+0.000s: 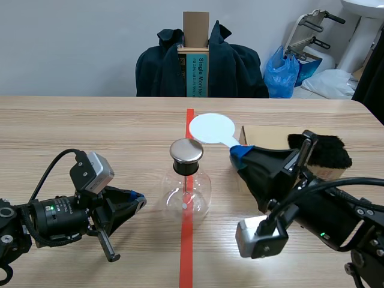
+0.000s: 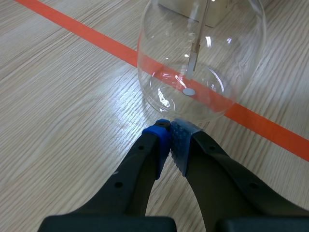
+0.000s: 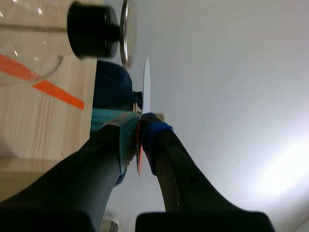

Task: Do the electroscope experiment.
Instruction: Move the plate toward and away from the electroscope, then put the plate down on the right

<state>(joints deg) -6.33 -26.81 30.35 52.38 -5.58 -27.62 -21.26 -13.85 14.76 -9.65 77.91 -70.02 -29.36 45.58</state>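
The electroscope is a clear glass flask [image 1: 187,193] with a black stopper and a round metal cap [image 1: 186,150], standing on the red tape line. My left gripper [image 1: 137,201] lies low on the table just left of the flask, shut on nothing. In the left wrist view its pads [image 2: 182,139] meet right at the foot of the flask [image 2: 200,58]. My right gripper [image 1: 240,153] is shut on the handle of a white round paddle [image 1: 212,128], held just right of and behind the cap. Edge-on in the right wrist view, the paddle [image 3: 146,87] rises from the gripper [image 3: 141,119] beside the cap [image 3: 126,30].
A cardboard box [image 1: 270,135] with a black furry pad [image 1: 327,151] on it sits at the right, behind my right arm. Across the table stands a chair draped with a dark jacket [image 1: 234,66], with a tall box [image 1: 195,54] against it.
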